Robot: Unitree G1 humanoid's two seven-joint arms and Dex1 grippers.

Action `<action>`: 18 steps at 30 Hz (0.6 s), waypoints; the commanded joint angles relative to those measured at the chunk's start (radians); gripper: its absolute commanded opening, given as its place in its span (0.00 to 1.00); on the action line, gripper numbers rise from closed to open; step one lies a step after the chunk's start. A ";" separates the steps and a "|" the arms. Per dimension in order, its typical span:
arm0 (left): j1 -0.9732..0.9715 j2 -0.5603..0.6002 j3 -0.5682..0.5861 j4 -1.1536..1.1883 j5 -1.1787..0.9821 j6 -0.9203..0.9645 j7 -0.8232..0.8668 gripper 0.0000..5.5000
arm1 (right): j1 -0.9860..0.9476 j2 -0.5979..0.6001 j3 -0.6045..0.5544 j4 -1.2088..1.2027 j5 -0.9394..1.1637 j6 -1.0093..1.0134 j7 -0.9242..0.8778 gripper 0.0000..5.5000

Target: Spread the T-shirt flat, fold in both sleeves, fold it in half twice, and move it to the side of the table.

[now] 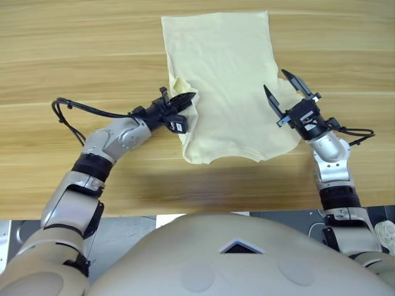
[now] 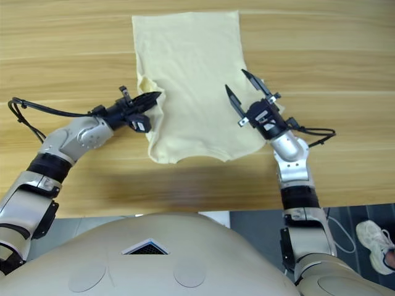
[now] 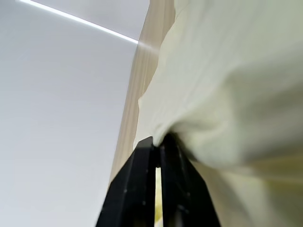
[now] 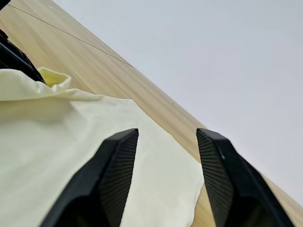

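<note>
Pinching T-shirt [image 1: 228, 80] left edge, left pincer [image 1: 187, 97] closed on it | right pincer [image 1: 276, 81] wide, empty, over right side | cloth looks light, limp; grip at edges.

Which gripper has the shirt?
The left gripper: it is pinched shut on the shirt at its left edge. The right gripper is open at the other side, gripping nothing.

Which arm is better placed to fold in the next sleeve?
Right, probably: the left claw is shut on the T-shirt's left edge, while the right claw hangs open above the cloth.
</note>
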 commanded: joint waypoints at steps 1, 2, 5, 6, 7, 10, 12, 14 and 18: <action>0.022 -0.015 -0.049 0.055 -0.010 -0.015 -0.051 0.17 | -0.009 0.000 0.004 -0.004 -0.001 0.008 0.008 0.42; 0.021 -0.015 -0.053 0.061 -0.020 -0.018 -0.059 0.20 | -0.009 -0.001 0.004 -0.005 -0.001 0.008 0.009 0.42; 0.020 -0.016 -0.056 0.067 -0.047 -0.021 -0.077 0.28 | -0.009 -0.002 0.004 -0.007 0.001 0.009 0.011 0.42; 0.021 -0.016 -0.053 0.067 -0.060 -0.021 -0.080 0.29 | -0.009 -0.002 0.004 -0.008 0.001 0.010 0.011 0.42; 0.021 -0.018 -0.048 0.066 -0.069 -0.019 -0.079 0.33 | -0.008 -0.002 0.004 -0.009 0.001 0.011 0.011 0.42; 0.033 -0.027 -0.020 0.036 -0.098 -0.020 -0.048 0.41 | -0.001 -0.013 -0.003 -0.023 -0.007 0.011 0.009 0.42; 0.064 -0.025 -0.001 -0.017 -0.165 -0.054 -0.058 0.41 | 0.016 -0.054 -0.048 -0.063 -0.018 0.009 -0.007 0.42; 0.095 -0.017 0.005 -0.048 -0.235 -0.102 -0.087 0.41 | 0.045 -0.114 -0.140 -0.124 -0.017 0.022 -0.034 0.42; 0.160 0.017 0.036 -0.087 -0.246 -0.106 -0.090 0.41 | 0.093 -0.231 -0.287 -0.175 -0.065 0.044 -0.064 0.42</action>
